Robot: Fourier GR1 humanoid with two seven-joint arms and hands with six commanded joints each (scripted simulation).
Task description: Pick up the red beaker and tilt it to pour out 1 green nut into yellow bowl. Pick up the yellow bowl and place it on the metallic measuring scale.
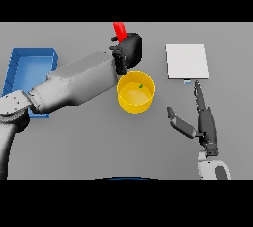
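right hand (203, 122): near right, fingers straight, thumb spread, holding nothing | yellow bowl (129, 101): centre, one green nut (141, 86) inside | blue bin (20, 68): far left | metallic scale (186, 61): far right | left hand (127, 51): beyond bowl, fingers curled round tilted red beaker (118, 31)

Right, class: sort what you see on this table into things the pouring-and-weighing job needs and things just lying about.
Needed for the job:
red beaker, held in the left hand
yellow bowl
green nut, lying in the bowl
metallic measuring scale
right hand, open beside the bowl

Just lying about:
blue tray, at the table's left
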